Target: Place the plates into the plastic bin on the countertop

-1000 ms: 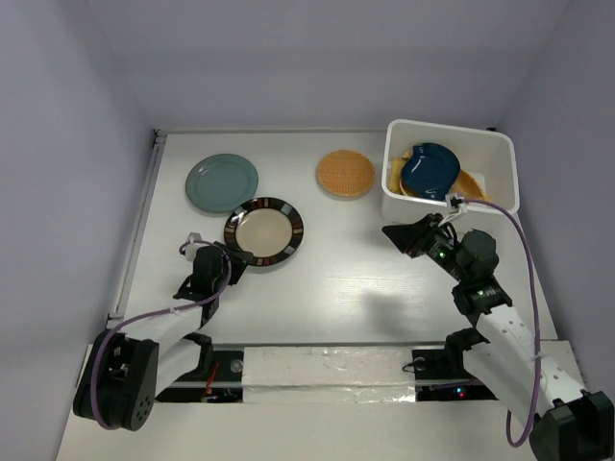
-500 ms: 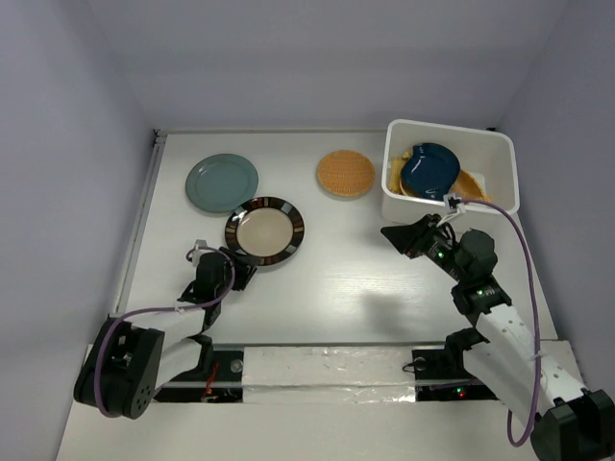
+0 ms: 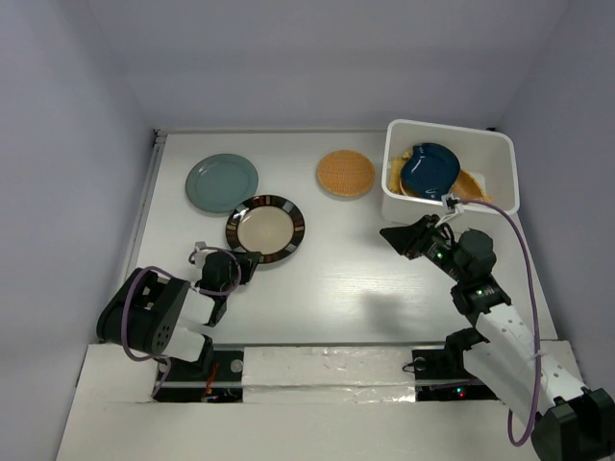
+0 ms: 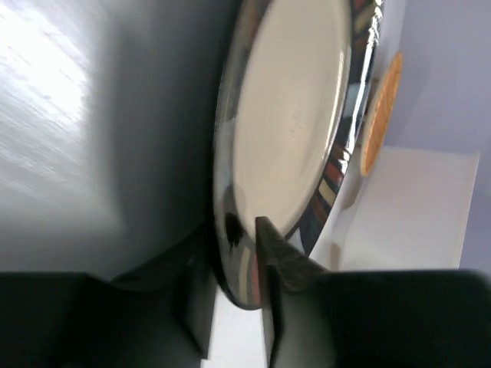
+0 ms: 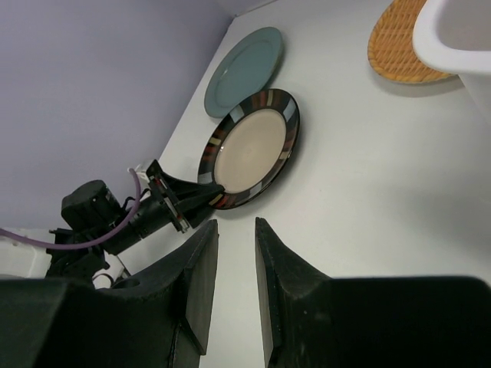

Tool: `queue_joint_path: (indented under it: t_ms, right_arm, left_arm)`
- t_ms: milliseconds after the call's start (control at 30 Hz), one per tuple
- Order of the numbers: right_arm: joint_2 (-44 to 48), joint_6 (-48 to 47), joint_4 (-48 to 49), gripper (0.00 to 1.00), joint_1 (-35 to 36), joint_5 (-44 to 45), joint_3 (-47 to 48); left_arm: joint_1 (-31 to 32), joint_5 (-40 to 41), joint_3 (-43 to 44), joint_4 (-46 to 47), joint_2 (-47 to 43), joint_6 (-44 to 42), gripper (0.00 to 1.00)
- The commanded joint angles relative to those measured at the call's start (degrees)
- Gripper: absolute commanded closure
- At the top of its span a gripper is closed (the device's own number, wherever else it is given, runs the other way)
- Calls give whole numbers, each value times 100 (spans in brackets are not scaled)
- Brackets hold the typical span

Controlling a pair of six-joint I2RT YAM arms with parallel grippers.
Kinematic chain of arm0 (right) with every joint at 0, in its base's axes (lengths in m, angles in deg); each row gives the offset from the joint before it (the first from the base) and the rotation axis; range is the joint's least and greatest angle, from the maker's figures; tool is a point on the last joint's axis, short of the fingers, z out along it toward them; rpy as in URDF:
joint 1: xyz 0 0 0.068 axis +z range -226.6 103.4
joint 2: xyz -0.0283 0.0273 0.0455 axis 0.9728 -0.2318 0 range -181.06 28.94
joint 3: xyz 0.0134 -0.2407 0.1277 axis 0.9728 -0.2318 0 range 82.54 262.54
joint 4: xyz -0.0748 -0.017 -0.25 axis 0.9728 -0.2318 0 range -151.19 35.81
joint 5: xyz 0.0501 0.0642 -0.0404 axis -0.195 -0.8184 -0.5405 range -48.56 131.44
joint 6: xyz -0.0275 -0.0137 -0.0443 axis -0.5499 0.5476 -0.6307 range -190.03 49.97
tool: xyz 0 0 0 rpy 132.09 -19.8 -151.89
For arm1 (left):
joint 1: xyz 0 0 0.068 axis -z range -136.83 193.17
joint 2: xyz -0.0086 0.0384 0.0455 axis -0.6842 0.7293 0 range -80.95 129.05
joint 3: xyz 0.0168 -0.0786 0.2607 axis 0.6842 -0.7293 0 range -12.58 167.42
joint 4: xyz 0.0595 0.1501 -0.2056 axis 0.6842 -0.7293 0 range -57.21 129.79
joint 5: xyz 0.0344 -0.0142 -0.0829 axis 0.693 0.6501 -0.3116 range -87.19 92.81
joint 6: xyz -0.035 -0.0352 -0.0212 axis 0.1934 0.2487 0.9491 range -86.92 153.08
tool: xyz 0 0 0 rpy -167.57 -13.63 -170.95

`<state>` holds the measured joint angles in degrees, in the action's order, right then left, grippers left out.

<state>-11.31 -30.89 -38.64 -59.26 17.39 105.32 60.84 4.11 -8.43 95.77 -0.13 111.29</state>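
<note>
Top view: high behind arms, looking down on tabletop point(image 3: 346, 279). Left wrist close on dark-rimmed plate point(image 4: 291, 130); right wrist shares it, farther.

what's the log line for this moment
left gripper: straddles rim of dark-rimmed cream round plate, grip unclear | right gripper: open, empty | white plastic bin: holds dark blue plate

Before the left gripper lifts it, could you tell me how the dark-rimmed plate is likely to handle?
The plate looks glossy, so it may slip in the left gripper. Its fingers straddle only the near rim, so it would probably tilt when lifted. It looks ceramic: stiff but likely breakable.
</note>
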Motion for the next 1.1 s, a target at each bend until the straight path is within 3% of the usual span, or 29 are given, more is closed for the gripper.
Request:
queue_joint_path:
  t_ms: [0, 67, 267, 367, 467, 500, 700, 800, 1067]
  right_arm:
    - [43, -125, 88, 68, 59, -73, 288]
    - [78, -125, 45, 68, 59, -82, 314]
    - [202, -178, -210, 68, 59, -64, 297]
    - [184, -239, -324, 61, 172, -38, 253]
    - [131, -266, -448, 40, 356, 129, 183]
    - [79, -257, -430, 28, 436, 207, 165]
    - [-386, -152, -150, 1, 1252, 813, 217]
    - [-799, -29, 192, 0, 1446, 946, 288]
    - [-1713, 94, 843, 0, 1500, 1096, 437]
  left_arm:
    - [26, 204, -221, 369, 224, 1, 87]
    - [26, 99, -334, 579, 303, 18, 100]
    - [26, -77, -835, 589, -65, 45, 100]
    - [166, -295, -836, 64, -679, -87, 100]
    - [438, -393, -696, -824, -1680, -236, 100]
    - [587, -402, -626, -1348, -2344, -350, 100]
    - [729, -340, 174, -2899, -4414, -790, 100]
    - [729, -604, 271, -3059, -4882, -712, 100]
    - [782, -1509, 175, -2540, -4909, -561, 100]
